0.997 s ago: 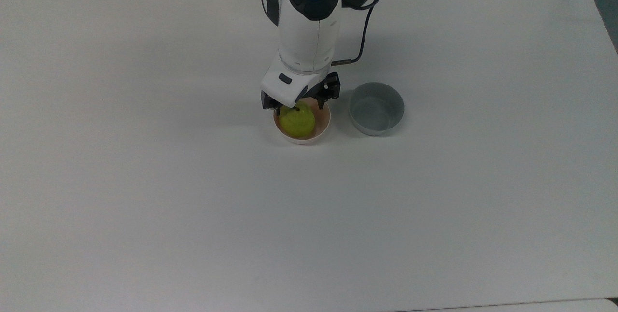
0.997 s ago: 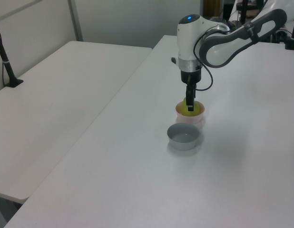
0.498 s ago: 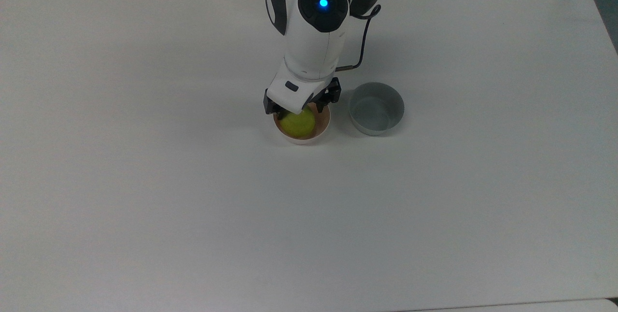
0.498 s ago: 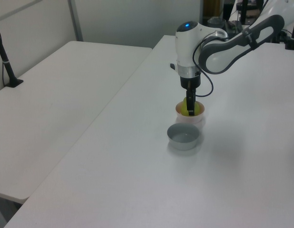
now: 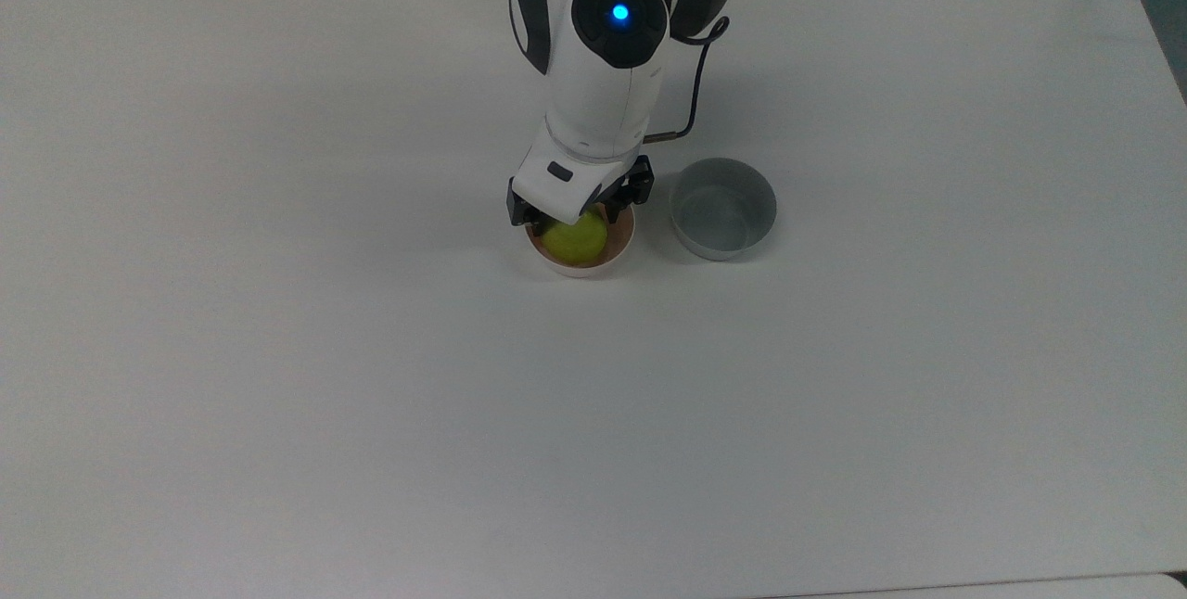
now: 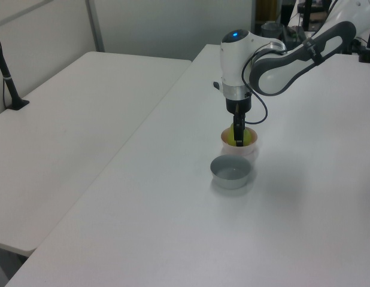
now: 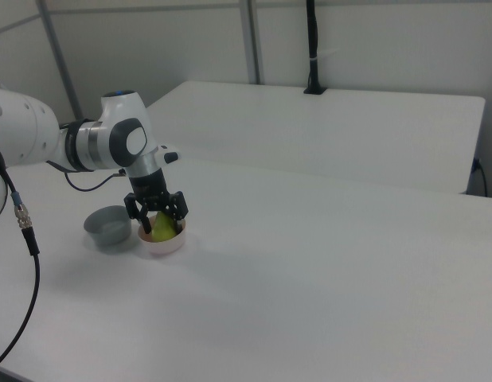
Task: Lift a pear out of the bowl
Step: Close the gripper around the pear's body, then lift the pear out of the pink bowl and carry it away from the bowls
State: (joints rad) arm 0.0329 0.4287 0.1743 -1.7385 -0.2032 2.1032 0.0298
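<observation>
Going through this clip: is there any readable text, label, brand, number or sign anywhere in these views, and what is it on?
None: no words, brand marks, numbers or signs can be read in any view.
The arm carries just a lit blue dot, no lettering.
The end effector, the pear, the pink bowl, the grey-blue bowl and the white table are all plain.

Top view steeply overhead, left and right views oblique from opposite sides, all sharing the white table (image 5: 278, 395).
</observation>
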